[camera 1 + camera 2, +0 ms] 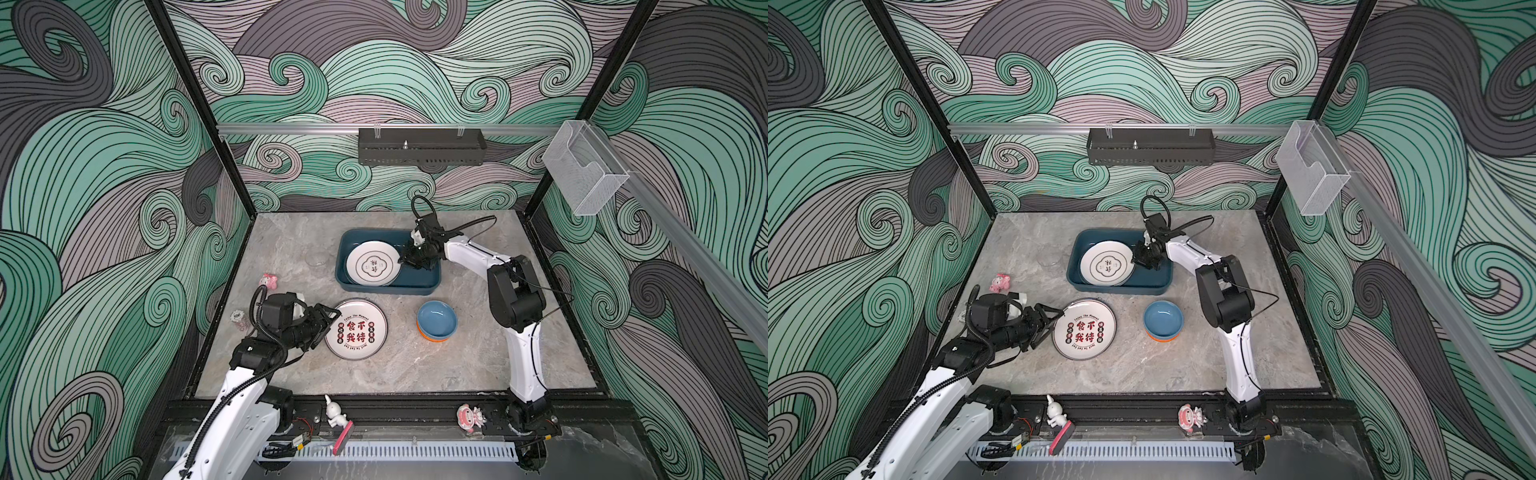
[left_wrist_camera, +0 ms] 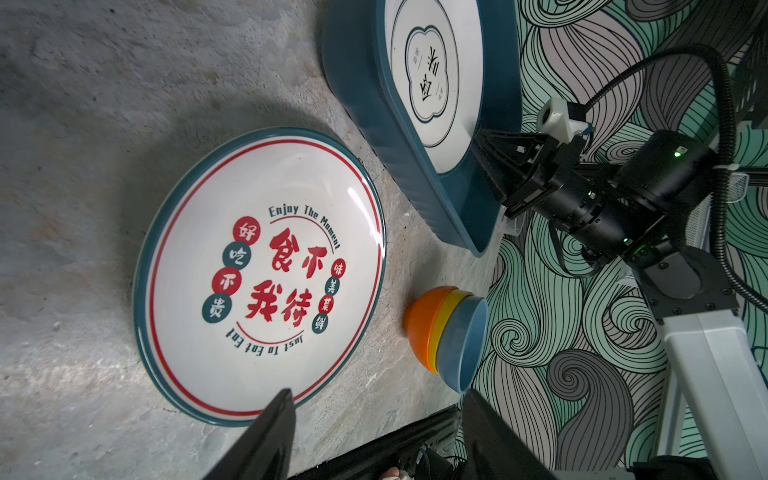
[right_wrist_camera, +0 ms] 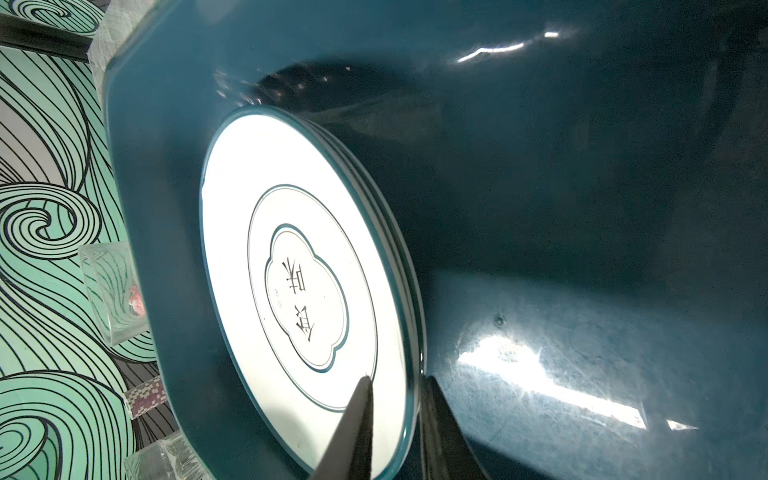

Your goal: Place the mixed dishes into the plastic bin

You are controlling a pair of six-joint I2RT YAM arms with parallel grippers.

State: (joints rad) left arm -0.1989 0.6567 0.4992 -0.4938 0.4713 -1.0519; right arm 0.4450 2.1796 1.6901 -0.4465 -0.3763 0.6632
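Inside the plastic bin [image 1: 386, 289], your right pincer [image 3: 399, 380] sat at the right-hand rim of a white printed plate [image 1: 372, 266]. Its jaws were only narrowly parted. One finger lay over the plate's face and the other outside the rim, with a sliver of gap showing in the right wrist view. That plate lay face up in the bin's left half. The ridged lines under its rim might have been more plates, but you could not tell. The right arm itself crossed the bin's right half.

On the worktop [image 1: 478, 353] in front of the bin, your left pincer [image 1: 330, 328] stood wide and empty, one fingertip over the left rim of the second printed plate [image 1: 356, 328]. That plate lay flat, apart from the bin, between the left pincer and the bowls [image 1: 437, 322]. You had three bowls nested there, orange at the bottom, then yellow, then blue on top, near the bin's front right corner.

One clear glass tumbler [image 1: 316, 258] stood just left of the bin. A pink figurine [image 1: 269, 281] stood close behind the left wrist. A chequered disc [image 1: 238, 318] beside that arm was too hidden to name. Two more figurines stood on the front rail, a white rabbit [image 1: 333, 409] and a pink figure [image 1: 471, 417]. A black perforated tray [image 1: 422, 147] hung on the back rail and a silver wire-mesh holder [image 1: 584, 170] on the right one.
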